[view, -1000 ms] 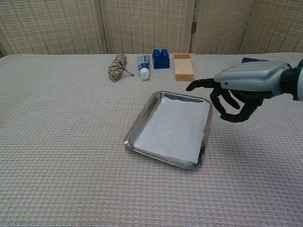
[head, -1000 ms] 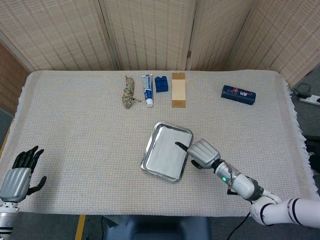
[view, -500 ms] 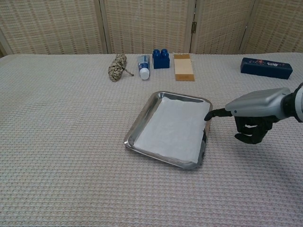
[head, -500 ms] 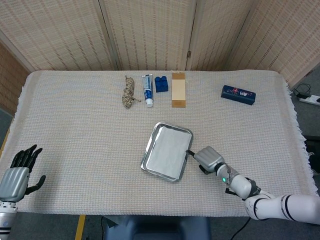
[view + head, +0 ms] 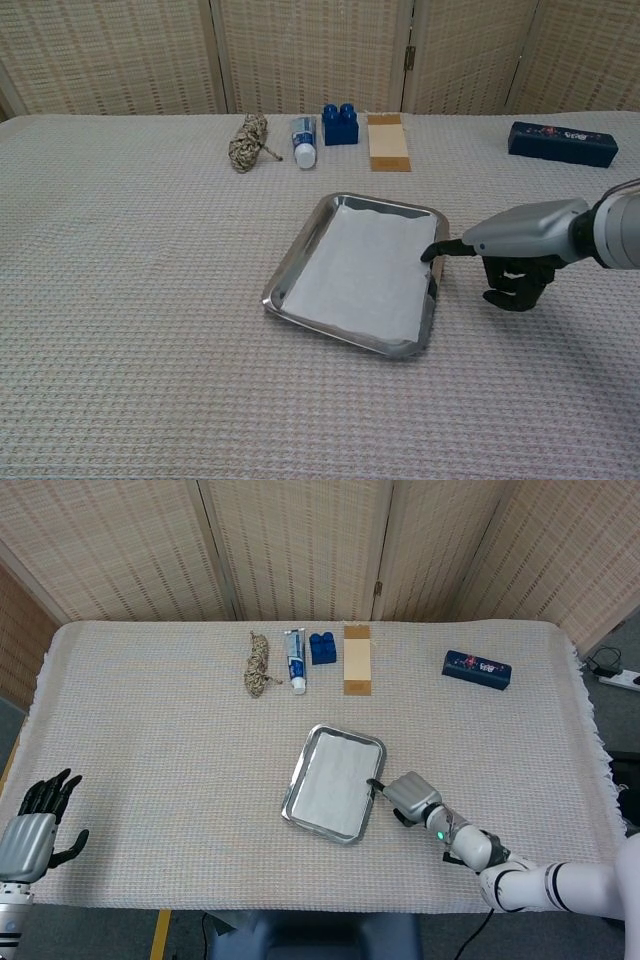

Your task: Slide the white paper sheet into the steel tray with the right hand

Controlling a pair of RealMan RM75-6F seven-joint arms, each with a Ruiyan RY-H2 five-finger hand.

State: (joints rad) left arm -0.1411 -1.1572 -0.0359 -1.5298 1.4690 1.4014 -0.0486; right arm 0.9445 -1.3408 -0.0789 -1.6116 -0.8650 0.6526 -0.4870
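Observation:
The white paper sheet [image 5: 332, 783] [image 5: 369, 268] lies inside the steel tray [image 5: 298, 762] [image 5: 292, 272] near the table's middle. My right hand [image 5: 412, 795] [image 5: 516, 246] sits just right of the tray, one finger stretched out with its tip touching the tray's right rim at the paper's edge; the other fingers curl under, holding nothing. My left hand [image 5: 35, 827] hovers at the front left corner with fingers spread and empty; only the head view shows it.
Along the back lie a coiled rope [image 5: 259, 665] [image 5: 247, 141], a toothpaste tube [image 5: 296, 660] [image 5: 305, 141], a blue brick [image 5: 323, 647] [image 5: 340, 124], a wooden block [image 5: 357, 660] [image 5: 388, 142] and a dark blue box [image 5: 477, 669] [image 5: 560, 143] at the right.
My right hand has dropped from above the tray's right side and drawn back toward the front; its extended fingertip now rests at the tray's right rim. The paper stays in the tray.

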